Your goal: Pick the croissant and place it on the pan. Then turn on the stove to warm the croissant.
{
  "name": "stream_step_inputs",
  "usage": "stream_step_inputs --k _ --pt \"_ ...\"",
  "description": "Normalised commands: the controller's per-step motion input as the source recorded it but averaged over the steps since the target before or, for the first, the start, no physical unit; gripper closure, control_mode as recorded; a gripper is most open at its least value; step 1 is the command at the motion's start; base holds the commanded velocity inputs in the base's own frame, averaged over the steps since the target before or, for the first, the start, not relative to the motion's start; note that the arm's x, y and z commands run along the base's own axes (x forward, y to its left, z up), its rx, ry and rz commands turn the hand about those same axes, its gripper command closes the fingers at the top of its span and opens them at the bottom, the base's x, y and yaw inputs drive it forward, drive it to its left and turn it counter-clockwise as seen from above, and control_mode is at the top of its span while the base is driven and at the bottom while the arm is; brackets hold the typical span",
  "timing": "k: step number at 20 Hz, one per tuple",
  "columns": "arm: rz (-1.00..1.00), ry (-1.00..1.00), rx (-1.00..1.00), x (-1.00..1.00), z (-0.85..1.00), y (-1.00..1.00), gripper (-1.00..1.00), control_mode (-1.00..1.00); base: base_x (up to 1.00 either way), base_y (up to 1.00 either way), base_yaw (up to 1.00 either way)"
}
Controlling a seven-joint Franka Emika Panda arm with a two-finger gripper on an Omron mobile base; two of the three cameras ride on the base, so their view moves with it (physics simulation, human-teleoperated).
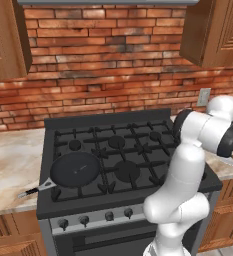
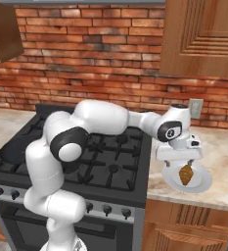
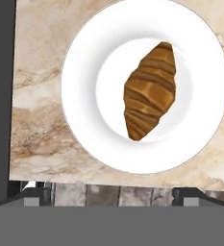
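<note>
a: starting with the left base view, report the stove side.

b: stove [image 1: 123, 155] sits centre frame, black, six burners under grates. pan [image 1: 77, 169] rests on the front-left burner, its thin handle running out past the stove's left edge over the counter [image 1: 10, 165]. the base of the pan is bare. knobs [image 1: 95, 217] line the grey front panel. the white arm [image 1: 188, 165] rises at lower right and bends off to the right, well away from the pan. a sliver of orange-brown shows at the right edge past the arm's wrist; too small to identify.

a: right base view. where is the end effector?

b: gripper [image 2: 180, 161] hangs past the stove's right edge, over the marble counter, pointing down. directly beneath it is a white plate [image 2: 201, 182], and the croissant [image 2: 186, 174] lies on that plate, just below the fingers, apart from them. pan is on the far side of the stove from the gripper, partly hidden behind the arm.

a: hand view. jaw state?

b: looking straight down. croissant [image 3: 149, 91] lies inside the plate [image 3: 84, 96], slightly off centre, long axis tilted. the two dark fingertips [image 3: 36, 197] stand at the frame bottom, spread wide, nothing between them. croissant is ahead of the tips, not in contact. dark stove edge runs along one side of the frame.
</note>
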Motion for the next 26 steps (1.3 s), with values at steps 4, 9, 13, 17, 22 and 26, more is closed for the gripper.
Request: stream_step_inputs --k 4,9,13,17,22,26 --pt "0.00 0.05 -0.02 0.31 -0.28 0.00 -1.00 -1.00 0.00 0.00 0.00" --pt "0.00 0.02 0.00 0.32 -0.08 -0.08 -1.00 -1.00 0.00 0.00 0.00" --pt "0.00 0.00 0.00 0.28 -0.08 -0.36 -1.00 -1.00 0.00 0.00 0.00" --pt "0.00 0.00 0.00 0.20 -0.12 -0.32 -1.00 -1.00 0.00 0.00 0.00" --pt "0.00 0.00 0.00 0.13 -0.14 -0.20 -1.00 -1.00 0.00 0.00 0.00" --pt "0.00 0.02 0.00 0.04 -0.17 -0.07 -1.00 -1.00 0.00 0.00 0.00"
